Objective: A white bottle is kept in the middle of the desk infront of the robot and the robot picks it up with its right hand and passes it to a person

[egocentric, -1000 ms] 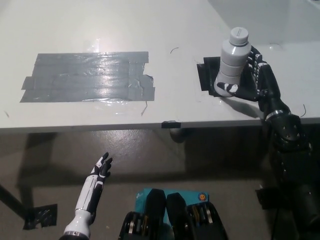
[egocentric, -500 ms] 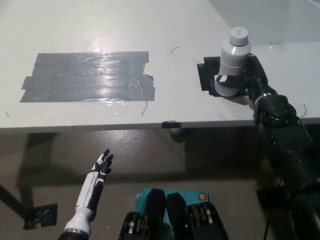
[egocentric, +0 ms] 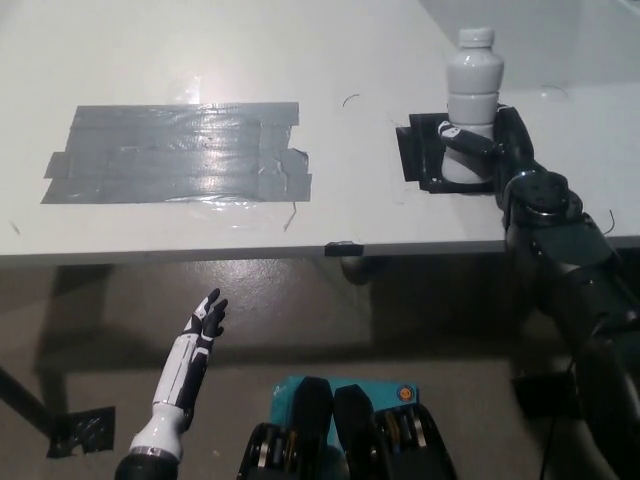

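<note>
Desk (egocentric: 330,60) edge, right robot hand (egocentric: 478,148) around upright bottle (egocentric: 472,90)

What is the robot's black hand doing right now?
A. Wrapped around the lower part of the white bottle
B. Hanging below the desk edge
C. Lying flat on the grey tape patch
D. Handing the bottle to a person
A: the black right hand is closed round the lower part of the upright white bottle on the desk, above a black patch; the white left hand rests open below the desk edge.
</note>
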Robot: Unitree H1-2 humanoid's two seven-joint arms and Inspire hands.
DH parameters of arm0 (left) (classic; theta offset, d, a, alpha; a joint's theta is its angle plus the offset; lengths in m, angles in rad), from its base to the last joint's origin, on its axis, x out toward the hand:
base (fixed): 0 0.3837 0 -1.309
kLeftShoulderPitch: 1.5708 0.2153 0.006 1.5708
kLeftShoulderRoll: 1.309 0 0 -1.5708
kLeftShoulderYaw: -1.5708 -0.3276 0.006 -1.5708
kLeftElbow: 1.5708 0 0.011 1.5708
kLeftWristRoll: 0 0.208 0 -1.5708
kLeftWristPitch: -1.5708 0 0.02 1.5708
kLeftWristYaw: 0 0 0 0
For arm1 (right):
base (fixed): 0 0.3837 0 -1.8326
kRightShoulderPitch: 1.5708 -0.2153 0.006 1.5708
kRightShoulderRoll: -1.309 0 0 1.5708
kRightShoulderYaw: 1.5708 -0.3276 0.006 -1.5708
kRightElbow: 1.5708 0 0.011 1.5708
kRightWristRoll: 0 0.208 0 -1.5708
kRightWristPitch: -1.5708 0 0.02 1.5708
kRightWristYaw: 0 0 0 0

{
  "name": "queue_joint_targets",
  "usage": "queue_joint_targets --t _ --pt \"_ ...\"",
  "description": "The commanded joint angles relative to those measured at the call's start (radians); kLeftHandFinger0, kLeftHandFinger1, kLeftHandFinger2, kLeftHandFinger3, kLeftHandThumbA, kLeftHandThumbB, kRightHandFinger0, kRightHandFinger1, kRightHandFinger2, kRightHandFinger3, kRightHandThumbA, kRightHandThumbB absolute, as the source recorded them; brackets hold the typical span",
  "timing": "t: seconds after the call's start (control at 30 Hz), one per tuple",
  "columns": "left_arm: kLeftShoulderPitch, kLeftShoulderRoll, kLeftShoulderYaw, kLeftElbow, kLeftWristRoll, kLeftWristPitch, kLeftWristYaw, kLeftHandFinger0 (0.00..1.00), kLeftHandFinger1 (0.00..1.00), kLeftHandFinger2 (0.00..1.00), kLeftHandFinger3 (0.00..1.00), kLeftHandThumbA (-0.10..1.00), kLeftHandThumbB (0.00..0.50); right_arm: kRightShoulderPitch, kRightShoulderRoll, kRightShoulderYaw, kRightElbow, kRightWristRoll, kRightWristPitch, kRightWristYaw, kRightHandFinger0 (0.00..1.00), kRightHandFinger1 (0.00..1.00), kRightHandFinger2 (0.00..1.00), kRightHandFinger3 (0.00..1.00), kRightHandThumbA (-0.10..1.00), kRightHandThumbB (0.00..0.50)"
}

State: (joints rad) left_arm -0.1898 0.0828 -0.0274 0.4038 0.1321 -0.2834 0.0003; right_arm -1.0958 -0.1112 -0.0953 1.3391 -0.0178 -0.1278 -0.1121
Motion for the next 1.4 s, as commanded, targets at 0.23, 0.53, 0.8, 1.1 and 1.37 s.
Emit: queue_joint_targets --t 0.23,0.53,0.8,1.1,1.37 --pt "-0.024 0.014 -0.005 -0.021 0.002 -0.023 0.001 1.0 1.0 1.0 1.0 1.0 0.132 -0.045 -0.001 0.081 -0.106 -0.048 -0.097 -0.031 0.22 0.6 0.88 0.84 -0.1 0.151" --pt "-0.023 0.015 -0.008 -0.014 -0.002 -0.022 -0.001 1.0 1.0 1.0 1.0 1.0 0.139 -0.041 0.074 0.158 -0.333 -0.08 -0.117 -0.002 0.11 0.51 0.85 0.82 -0.1 0.152" --pt "-0.025 0.012 -0.01 -0.012 0.008 -0.008 0.006 1.0 1.0 1.0 1.0 1.0 0.163 -0.118 0.132 0.212 -0.293 -0.108 -0.04 0.012 0.09 0.54 0.91 0.87 -0.1 0.157" --pt "-0.027 0.018 -0.017 -0.024 0.021 -0.003 0.004 1.0 1.0 1.0 1.0 1.0 0.142 -0.131 0.18 0.229 -0.074 -0.107 -0.034 -0.008 0.01 0.47 0.86 0.87 -0.1 0.142" --pt "-0.034 0.025 -0.021 -0.02 0.022 -0.007 -0.002 1.0 1.0 1.0 1.0 1.0 0.144 -0.105 0.176 0.223 -0.012 -0.099 -0.036 -0.023 0.07 0.52 0.85 0.82 -0.1 0.165"
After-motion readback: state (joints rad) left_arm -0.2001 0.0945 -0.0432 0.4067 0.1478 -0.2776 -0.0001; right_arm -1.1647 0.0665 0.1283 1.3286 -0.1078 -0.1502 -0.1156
